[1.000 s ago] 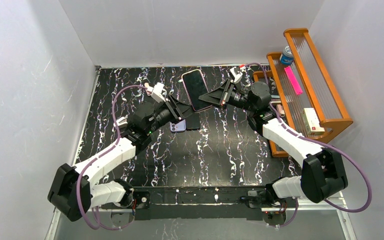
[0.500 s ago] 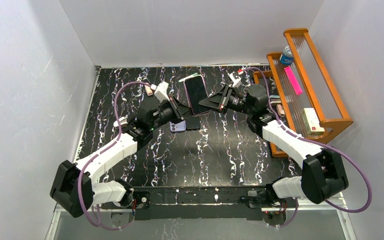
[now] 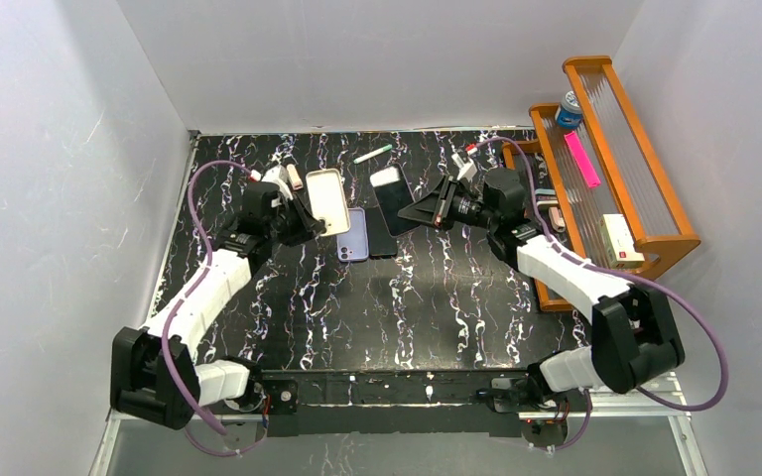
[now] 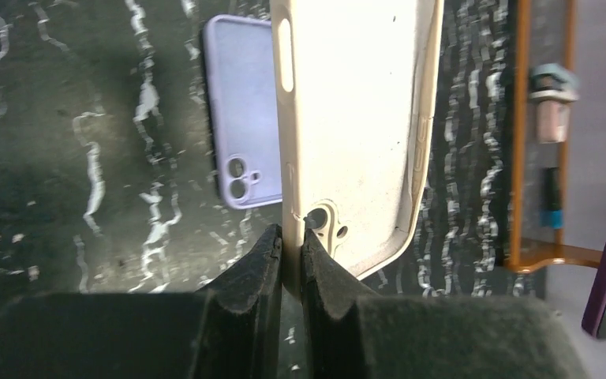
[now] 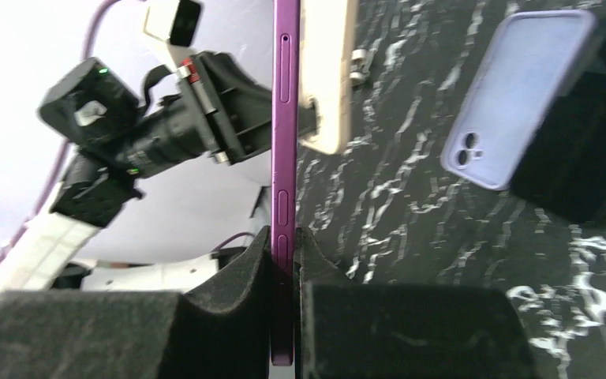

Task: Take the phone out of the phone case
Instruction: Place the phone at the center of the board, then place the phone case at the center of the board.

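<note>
- Plainly, the phone [image 5: 285, 142] and the phone case [image 4: 355, 118] are hanging apart from each other, both lifted off the tabletop [image 3: 437, 297]. By my judgement the separating itself is reading as done.
- The right jaws are clenching the phone at one short end, pressing on its front and back faces. The left jaws are pinching one thin wall of the case close to the camera cut-out.
- I am judging the phone to be stiff, dense for its build, slick on its glass and liable to crack if dropped. The flat faces near an end are offering the surest hold, and that is where the pads are bearing.
- I am judging the case to be light, rubbery and quick to bend. A pinch on a single wall is risking some flop or twist, so the stiffer corner by the cut-out is making a sensible place to grip.
- The phone is showing as a slim purple slab, seen edge-on from the right wrist with buttons along its band, and its dark screen is facing up in the overhead view.
- The case is showing as a cream, empty shell with rounded corners, a slot in one side wall and its hollow turned toward the overhead camera.
- A lilac phone case is lying hollow-side up on the tabletop between the two arms, with a dark slab [image 3: 382, 238] lying just beside it.
- A wooden rack [image 3: 655, 213] is standing at the right edge, well apart from both.
</note>
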`<control>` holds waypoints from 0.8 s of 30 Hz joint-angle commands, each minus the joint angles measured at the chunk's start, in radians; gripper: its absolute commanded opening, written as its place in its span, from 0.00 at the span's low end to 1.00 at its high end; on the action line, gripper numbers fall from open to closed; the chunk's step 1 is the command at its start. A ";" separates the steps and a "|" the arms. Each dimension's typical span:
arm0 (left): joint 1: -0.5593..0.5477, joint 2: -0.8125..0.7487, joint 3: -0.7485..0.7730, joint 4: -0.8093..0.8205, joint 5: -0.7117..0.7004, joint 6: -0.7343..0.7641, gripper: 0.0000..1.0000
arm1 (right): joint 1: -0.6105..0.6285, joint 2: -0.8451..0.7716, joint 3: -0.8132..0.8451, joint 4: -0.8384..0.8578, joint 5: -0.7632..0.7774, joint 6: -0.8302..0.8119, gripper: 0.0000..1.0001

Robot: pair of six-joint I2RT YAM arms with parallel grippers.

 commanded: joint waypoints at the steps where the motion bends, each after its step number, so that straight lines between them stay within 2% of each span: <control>1: 0.053 0.064 0.092 -0.225 0.021 0.206 0.00 | -0.046 0.064 0.021 0.013 0.075 -0.133 0.01; 8: 0.121 0.186 0.100 -0.291 0.025 0.333 0.00 | -0.101 0.215 -0.004 0.098 0.086 -0.142 0.01; 18: 0.127 0.395 0.169 -0.274 0.002 0.386 0.00 | -0.113 0.410 0.016 0.148 0.108 -0.145 0.01; 24: 0.127 0.466 0.179 -0.232 0.013 0.389 0.00 | -0.112 0.486 0.012 0.172 0.129 -0.128 0.01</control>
